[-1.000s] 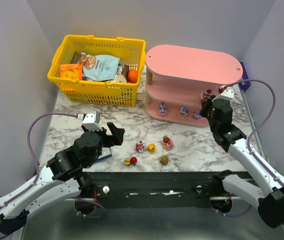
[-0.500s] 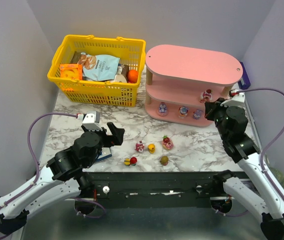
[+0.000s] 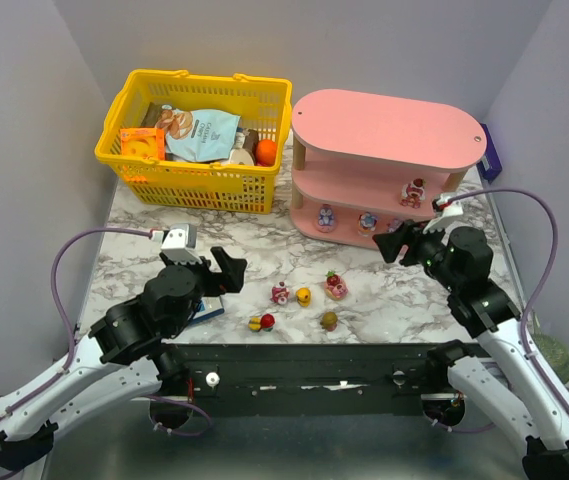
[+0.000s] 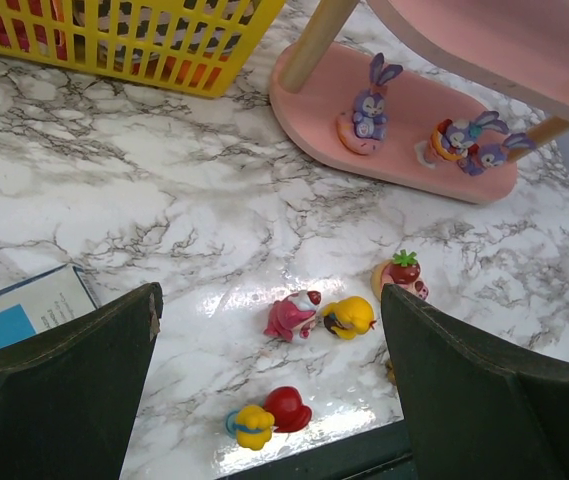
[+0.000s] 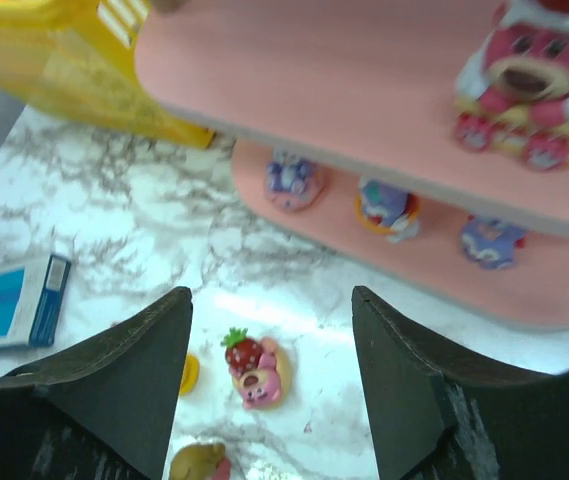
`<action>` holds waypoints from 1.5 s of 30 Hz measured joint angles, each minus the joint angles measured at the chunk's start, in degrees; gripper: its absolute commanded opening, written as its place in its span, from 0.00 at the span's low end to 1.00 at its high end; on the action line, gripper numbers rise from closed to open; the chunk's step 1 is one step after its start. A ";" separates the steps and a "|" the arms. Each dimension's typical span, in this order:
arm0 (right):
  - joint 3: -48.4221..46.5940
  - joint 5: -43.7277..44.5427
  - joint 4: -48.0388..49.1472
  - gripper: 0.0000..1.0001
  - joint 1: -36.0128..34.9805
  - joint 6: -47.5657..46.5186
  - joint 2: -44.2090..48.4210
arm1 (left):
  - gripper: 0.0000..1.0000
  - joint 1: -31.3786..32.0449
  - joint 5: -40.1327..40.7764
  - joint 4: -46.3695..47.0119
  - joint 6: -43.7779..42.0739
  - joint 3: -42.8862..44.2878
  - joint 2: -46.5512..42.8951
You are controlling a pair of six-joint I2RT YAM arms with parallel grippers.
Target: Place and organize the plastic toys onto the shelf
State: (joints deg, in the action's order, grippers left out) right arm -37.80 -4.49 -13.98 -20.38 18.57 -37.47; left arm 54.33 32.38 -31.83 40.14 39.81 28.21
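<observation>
**Overhead view.** My left pincer (image 3: 226,272) hangs over the marble table (image 3: 144,225), beside a flat blue box (image 3: 207,309). My right pincer (image 3: 394,243) hovers in front of the right end of the pink shelf (image 3: 384,120). Six loose toys (image 3: 304,296) lie on the marble between my arms. Only this view shows the shelf's top tier and the packets inside the yellow basket (image 3: 129,160).

**Left wrist view.** My left jaws stand wide apart and hold nothing. Framed between them are a pink toy (image 4: 289,318), a yellow toy (image 4: 349,318) and a red-and-yellow pair (image 4: 269,415).

**Right wrist view.** My right jaws are also spread and empty. The pink bear (image 5: 524,80) sits on the middle tier. Three purple figurines (image 5: 389,208) stand in a row on the bottom tier. A strawberry-topped toy (image 5: 254,370) lies on the marble below. Only here are the bear's face and paws distinct.
</observation>
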 measured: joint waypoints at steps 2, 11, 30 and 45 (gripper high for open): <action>2.10 -2.73 0.48 0.77 -0.79 -0.20 -0.04 | 0.99 0.00 0.00 -0.50 0.00 0.00 -0.09; 6.36 -1.46 5.29 0.77 -16.90 -0.22 -7.63 | 0.99 0.00 -0.04 -0.92 0.02 0.00 1.53; 11.56 6.21 12.74 0.74 -22.36 2.51 -26.88 | 0.99 0.00 -0.07 -0.98 -0.02 0.00 2.78; 8.26 8.72 14.78 0.01 -23.19 9.62 -36.28 | 0.99 0.00 -0.04 -0.92 0.00 0.00 1.77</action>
State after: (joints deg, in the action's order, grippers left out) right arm -29.54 4.23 0.80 -43.57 28.18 -73.76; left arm 54.33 32.34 -32.75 40.14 39.81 29.98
